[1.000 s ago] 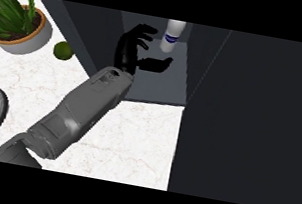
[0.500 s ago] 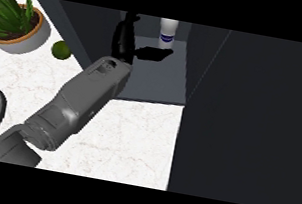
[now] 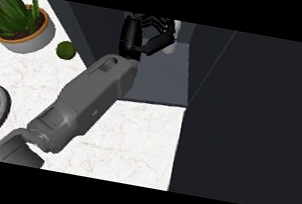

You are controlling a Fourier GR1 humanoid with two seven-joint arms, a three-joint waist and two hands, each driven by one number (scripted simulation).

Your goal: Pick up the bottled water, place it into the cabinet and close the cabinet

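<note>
**Hand at the bottle in the cabinet**

We see one hand (image 3: 145,34) deep inside the cabinet (image 3: 160,77), its fingers (image 3: 158,42) curled against the bottle (image 3: 174,39), which shows only as a pale sliver at the top edge. A plant (image 3: 19,25) and a lime (image 3: 66,49) sit on the worktop (image 3: 133,136). The door (image 3: 270,120) stands open.

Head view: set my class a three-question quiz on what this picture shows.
1. True or false: the hand is inside the cabinet.
2. What lies beside the potted plant on the counter? A) a lime B) a spoon C) a cup
3. Fill in: the white bottle shows just ___ of the hand.

Key: 1 true; 2 A; 3 right.
</note>
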